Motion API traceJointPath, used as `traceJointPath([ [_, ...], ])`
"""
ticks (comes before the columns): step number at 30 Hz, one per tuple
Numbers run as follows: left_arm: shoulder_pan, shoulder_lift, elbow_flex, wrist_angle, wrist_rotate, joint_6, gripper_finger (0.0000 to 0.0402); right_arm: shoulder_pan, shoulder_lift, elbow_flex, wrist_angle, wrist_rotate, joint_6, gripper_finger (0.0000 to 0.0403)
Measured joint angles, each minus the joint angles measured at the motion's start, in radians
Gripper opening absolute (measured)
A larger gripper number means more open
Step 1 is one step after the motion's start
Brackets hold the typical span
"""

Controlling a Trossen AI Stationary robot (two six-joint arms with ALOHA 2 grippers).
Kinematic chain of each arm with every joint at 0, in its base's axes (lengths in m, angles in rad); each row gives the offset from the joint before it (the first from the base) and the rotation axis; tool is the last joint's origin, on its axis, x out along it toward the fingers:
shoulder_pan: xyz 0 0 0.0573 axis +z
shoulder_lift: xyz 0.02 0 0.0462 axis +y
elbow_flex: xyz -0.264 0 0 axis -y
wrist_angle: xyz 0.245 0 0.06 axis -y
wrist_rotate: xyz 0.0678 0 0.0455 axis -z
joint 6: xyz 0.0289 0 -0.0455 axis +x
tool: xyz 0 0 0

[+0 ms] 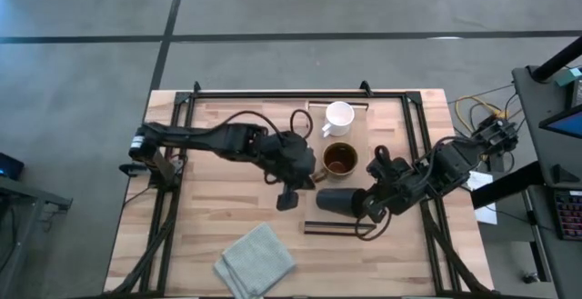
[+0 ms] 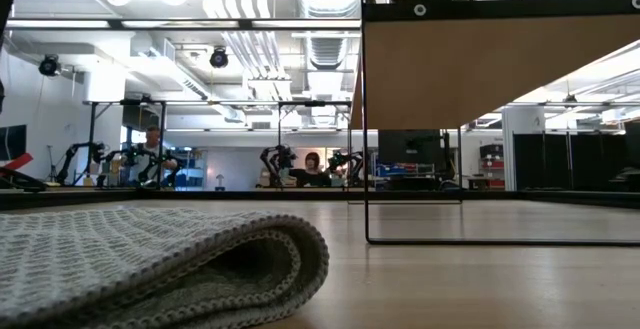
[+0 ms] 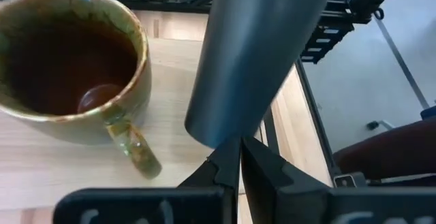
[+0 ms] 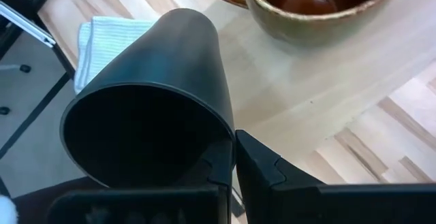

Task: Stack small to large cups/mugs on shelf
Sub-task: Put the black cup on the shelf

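Observation:
The dark grey-black cup (image 1: 338, 200) lies on its side over the near end of the light-wood shelf (image 1: 359, 144), its mouth toward the table's right. My right gripper (image 1: 366, 204) is shut on it. The olive-brown mug (image 1: 339, 158) stands upright on the shelf's middle, and the white mug (image 1: 338, 117) stands at its far end. My left gripper (image 1: 307, 186) is shut, and its tips (image 3: 235, 166) are right by the cup's base (image 3: 218, 132). The olive mug's handle (image 3: 133, 146) points toward my left gripper. My right gripper pinches the dark cup's wall at the rim (image 4: 228, 132), one finger inside the mouth and one finger (image 4: 262, 166) outside. It comes steeply downward from the table's right. The cup is tipped on its side with its base pointing left, away from the gripper. My left gripper's shut tips are next to the cup's base; I cannot tell whether they touch it.
A folded grey cloth (image 1: 257, 261) lies at the table's near edge, left of the shelf; it fills the foreground of the low view (image 2: 150, 259). Dark frame rails (image 1: 173, 181) run along the table's left and right sides. People show far off in the room.

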Motion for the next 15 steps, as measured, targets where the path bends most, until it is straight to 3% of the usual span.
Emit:
traceJointPath([
  [15, -0.018, 0.000, -0.215, 0.222, 0.001, -0.109, 0.0000, 0.000, 0.019, 0.022, 0.041, 0.000, -0.015, 0.0008],
])
